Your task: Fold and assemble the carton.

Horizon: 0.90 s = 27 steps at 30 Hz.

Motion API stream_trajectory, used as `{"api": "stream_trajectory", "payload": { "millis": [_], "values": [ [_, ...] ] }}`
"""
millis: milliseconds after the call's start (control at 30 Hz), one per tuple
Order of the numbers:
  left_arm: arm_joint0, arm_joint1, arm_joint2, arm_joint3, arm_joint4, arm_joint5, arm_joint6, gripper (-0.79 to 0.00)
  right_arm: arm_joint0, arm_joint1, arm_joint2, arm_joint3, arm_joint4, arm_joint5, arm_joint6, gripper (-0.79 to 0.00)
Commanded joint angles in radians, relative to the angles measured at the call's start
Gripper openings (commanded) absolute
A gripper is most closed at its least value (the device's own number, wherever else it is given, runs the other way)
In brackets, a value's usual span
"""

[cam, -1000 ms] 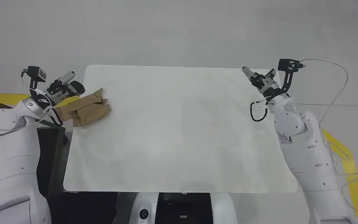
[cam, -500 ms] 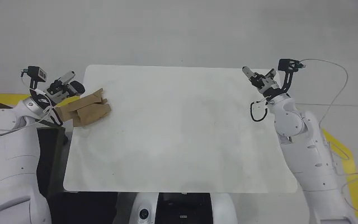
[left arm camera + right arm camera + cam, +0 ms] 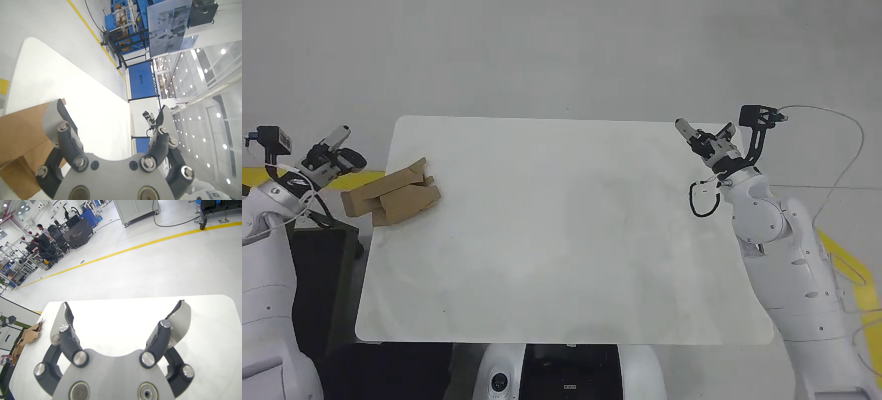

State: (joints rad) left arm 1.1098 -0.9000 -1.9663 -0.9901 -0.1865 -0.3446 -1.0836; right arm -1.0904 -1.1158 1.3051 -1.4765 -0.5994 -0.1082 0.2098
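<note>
We find the left claw (image 3: 111, 106) and right claw (image 3: 122, 303) wide open, empty. A nudge could push the overhanging brown cardboard carton (image 3: 392, 196) off the white counter (image 3: 562, 250).

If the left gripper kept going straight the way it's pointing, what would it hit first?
Likely nothing. The left gripper, open, faces bare table, with the right gripper far across. The cardboard carton sits beside one finger, out of line. Depth is unclear; it might graze the table.
</note>
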Motion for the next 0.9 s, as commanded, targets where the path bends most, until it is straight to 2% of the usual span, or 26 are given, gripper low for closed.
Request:
{"api": "stream_trajectory", "payload": {
  "millis": [0, 167, 400, 700, 867],
  "values": [
    [-0.013, 0.009, -0.013, 0.036, 0.02, 0.005, 0.003, 0.0, 0.0, 0.0, 0.0, 0.0, 0.0, 0.0, 0.0, 0.0],
    [-0.052, 0.036, -0.043, 0.133, 0.075, 0.015, 0.0, 0.0, 0.0, 0.0, 0.0, 0.0, 0.0, 0.0, 0.0, 0.0],
    [-0.081, 0.079, -0.088, 0.25, 0.203, 0.003, 0.065, 0.0, 0.0, 0.0, 0.0, 0.0, 0.0, 0.0, 0.0, 0.0],
    [-0.107, 0.117, -0.057, 0.34, 0.392, -0.024, 0.13, 0.0, 0.0, 0.0, 0.0, 0.0, 0.0, 0.0, 0.0, 0.0],
    [-0.128, 0.132, -0.026, 0.39, 0.449, -0.043, 0.094, 0.0, 0.0, 0.0, 0.0, 0.0, 0.0, 0.0, 0.0, 0.0]
  ]
}}
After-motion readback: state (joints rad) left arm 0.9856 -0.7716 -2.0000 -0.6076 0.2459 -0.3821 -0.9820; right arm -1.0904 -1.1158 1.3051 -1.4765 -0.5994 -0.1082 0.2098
